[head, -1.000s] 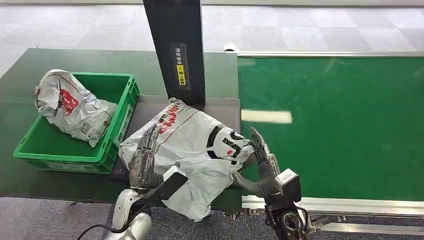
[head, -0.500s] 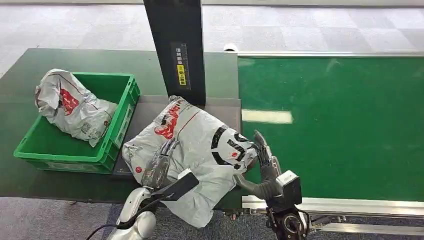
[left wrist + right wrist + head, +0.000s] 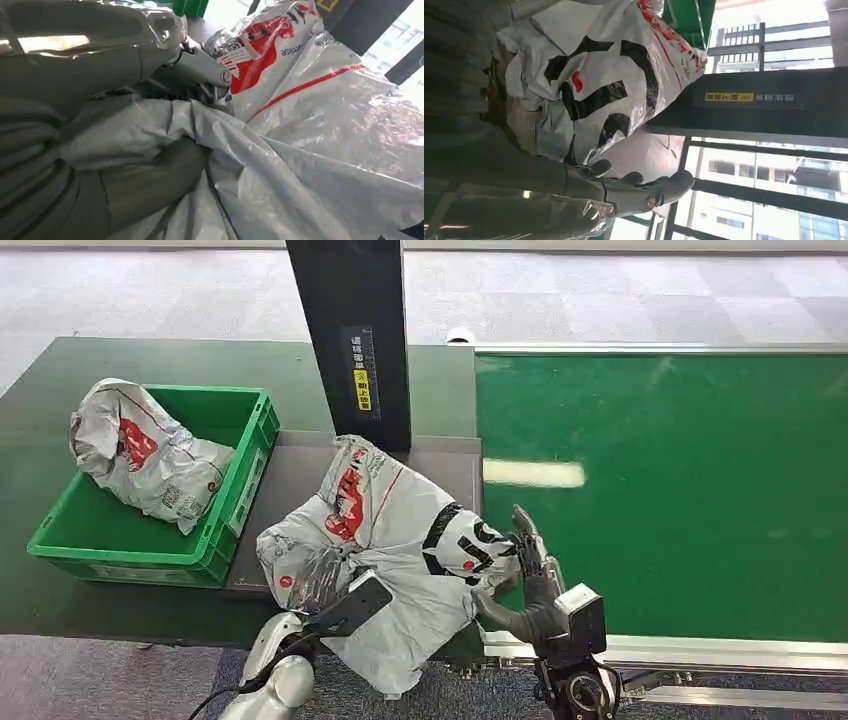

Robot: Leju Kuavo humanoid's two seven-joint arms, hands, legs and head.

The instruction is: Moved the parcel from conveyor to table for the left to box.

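Now left hand grips the parcel; right hand flat against it

the parcel is silver-grey plastic with red print at its 11 o'clock end, a thin red line across it, and bold black lettering with a small red spot toward 3 o'clock. the crate is bright green and holds a second bag, silver-grey with red markings. the conveyor is green with a silver rim. the table is dark green. the post is black with a yellow label. both hands are dark grey.
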